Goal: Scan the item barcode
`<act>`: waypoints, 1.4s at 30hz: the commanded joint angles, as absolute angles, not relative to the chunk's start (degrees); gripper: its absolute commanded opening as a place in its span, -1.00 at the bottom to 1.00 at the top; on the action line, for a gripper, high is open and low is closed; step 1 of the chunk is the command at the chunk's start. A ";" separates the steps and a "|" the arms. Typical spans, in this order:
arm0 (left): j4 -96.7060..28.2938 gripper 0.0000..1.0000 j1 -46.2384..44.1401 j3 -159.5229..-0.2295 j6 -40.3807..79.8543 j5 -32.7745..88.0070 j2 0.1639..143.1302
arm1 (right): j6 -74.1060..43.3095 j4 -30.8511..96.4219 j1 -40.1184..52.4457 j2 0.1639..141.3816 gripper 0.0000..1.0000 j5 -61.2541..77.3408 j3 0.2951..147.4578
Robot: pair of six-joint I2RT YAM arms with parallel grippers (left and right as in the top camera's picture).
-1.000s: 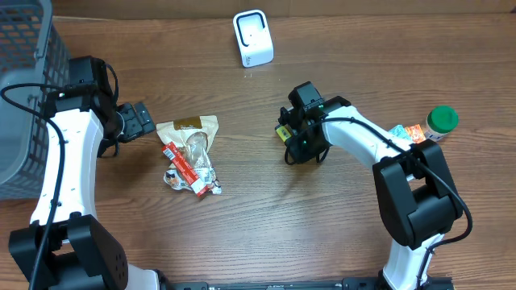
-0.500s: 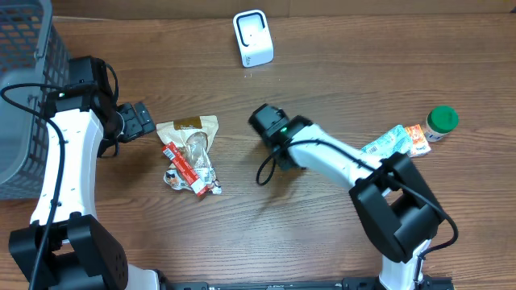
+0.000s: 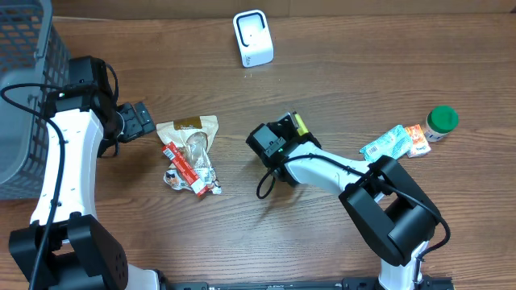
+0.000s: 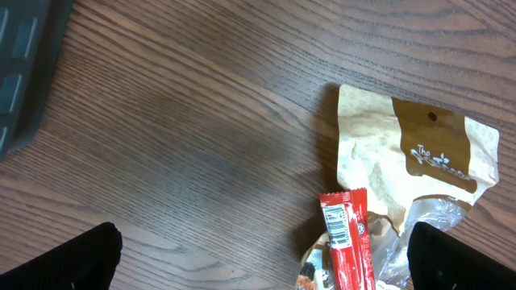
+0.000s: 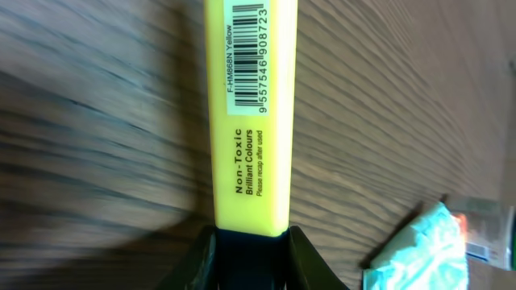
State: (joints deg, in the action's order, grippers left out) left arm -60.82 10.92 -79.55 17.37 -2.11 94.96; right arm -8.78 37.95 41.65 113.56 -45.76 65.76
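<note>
Jaws of the right gripper (image 5: pixel 246 256) pinch a yellow highlighter (image 5: pixel 248 121) by its dark end, barcode (image 5: pixel 258 32) facing the wrist cam, prob. so the printed side can be turned toward the white scanner (image 3: pixel 252 38), which stands well apart near the far edge of the table (image 3: pixel 242 242). Highlighter is held mid-table; whether it's clear of the wood can't be told. Opposite, the left gripper (image 3: pixel 143 119) hangs w/ jaws spread wide, empty, just beside a tan snack pouch (image 3: pixel 189 127) and red wrapper (image 4: pixel 347 234), apparently awaiting its turn; scan not yet done
</note>
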 commanded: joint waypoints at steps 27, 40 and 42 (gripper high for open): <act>-60.82 1.00 10.83 -80.62 16.27 -1.89 94.76 | -9.87 37.85 41.04 107.68 0.01 -29.54 72.77; -60.82 1.00 10.83 -80.62 16.27 -1.89 94.76 | -9.85 56.84 24.58 106.54 0.09 7.49 80.97; -60.82 0.99 10.85 -80.62 16.27 -1.89 94.76 | -9.85 57.58 23.00 106.54 0.09 8.91 79.35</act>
State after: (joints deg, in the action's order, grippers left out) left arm -60.82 10.92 -79.55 17.37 -2.11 94.96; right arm -9.43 56.93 24.62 107.79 -1.45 81.08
